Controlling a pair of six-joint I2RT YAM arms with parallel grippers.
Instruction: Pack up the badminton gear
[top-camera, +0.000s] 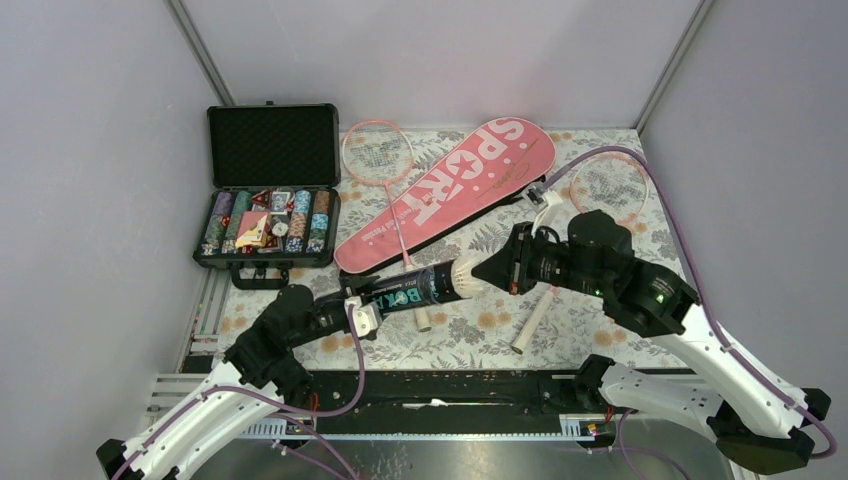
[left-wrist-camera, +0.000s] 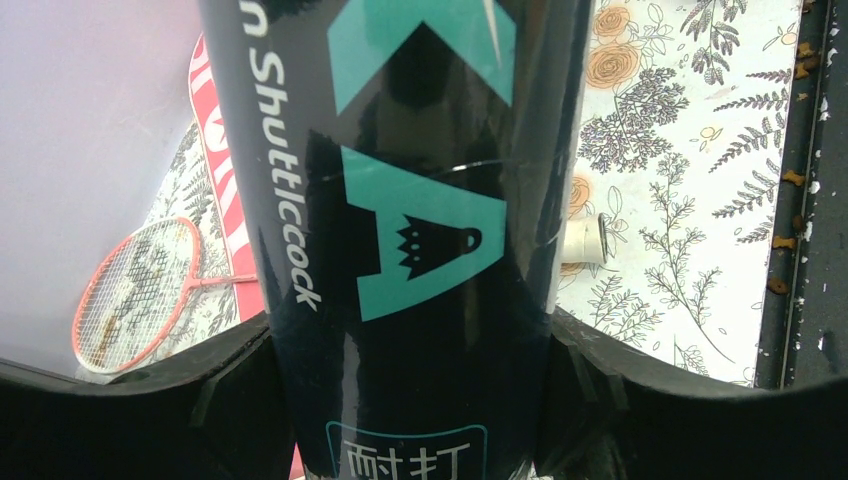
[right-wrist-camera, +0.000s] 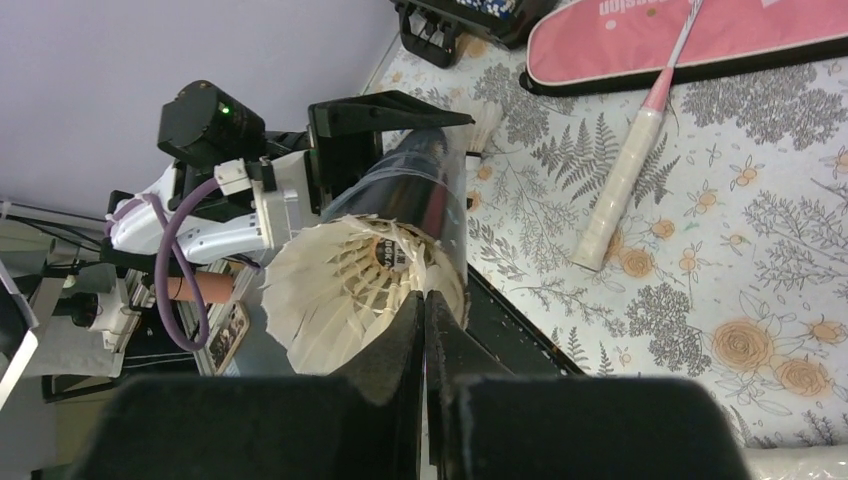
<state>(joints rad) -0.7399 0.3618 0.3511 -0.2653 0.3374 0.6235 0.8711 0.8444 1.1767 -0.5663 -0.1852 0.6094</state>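
My left gripper (top-camera: 365, 305) is closed round the long black tube (top-camera: 410, 290) with teal lettering and holds it in the air above the table; the tube (left-wrist-camera: 410, 200) fills the left wrist view between both fingers. A white feathered shuttlecock (top-camera: 465, 278) sits at the tube's open mouth. My right gripper (right-wrist-camera: 425, 300) is shut on the rim of the shuttlecock's (right-wrist-camera: 340, 285) feather skirt. One pink racket (top-camera: 377, 152) lies across the pink SPORT bag (top-camera: 450, 190). The other racket (top-camera: 610, 187) lies at the right, partly under my right arm.
An open black case of poker chips (top-camera: 268, 200) stands at the back left. A white racket handle (right-wrist-camera: 620, 190) lies on the floral tablecloth (right-wrist-camera: 780, 260) right of the tube. Grey walls close in on three sides.
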